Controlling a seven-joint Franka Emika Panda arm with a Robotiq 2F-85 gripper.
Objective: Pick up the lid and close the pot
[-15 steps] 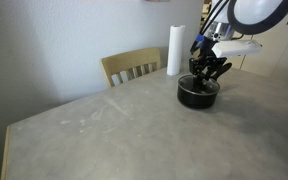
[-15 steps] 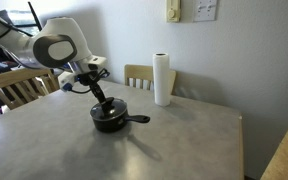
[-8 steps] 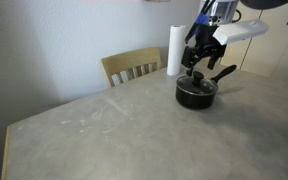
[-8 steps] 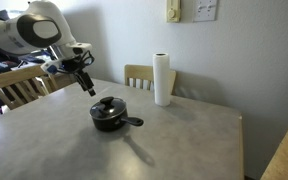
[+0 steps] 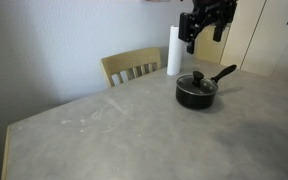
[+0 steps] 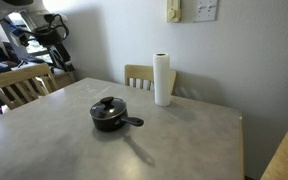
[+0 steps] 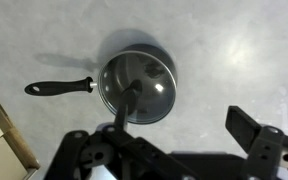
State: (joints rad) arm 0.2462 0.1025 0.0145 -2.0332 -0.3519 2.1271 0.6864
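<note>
The black pot [image 5: 196,95] stands on the table with its long handle [image 5: 222,73] pointing away. The glass lid [image 5: 197,82] with its black knob lies flat on the pot's rim. In both exterior views my gripper [image 5: 204,25] hangs high above the pot, open and empty, and it shows at the upper right in the first and at the far upper left in the second [image 6: 52,38]. The wrist view looks straight down on the lid [image 7: 149,85], the pot's handle [image 7: 59,87] and my gripper [image 7: 182,106], whose fingers stand wide apart with only table between them.
A tall white paper towel roll [image 5: 174,50] stands just behind the pot, and shows again as the roll [image 6: 163,80]. A wooden chair [image 5: 132,66] is pushed up to the far table edge. Another chair [image 6: 14,85] stands at the side. Grey tabletop [image 5: 104,130] spreads in front.
The gripper was down on the lid over the pot. It has opened, let the lid go on the pot, and risen well clear of it.
</note>
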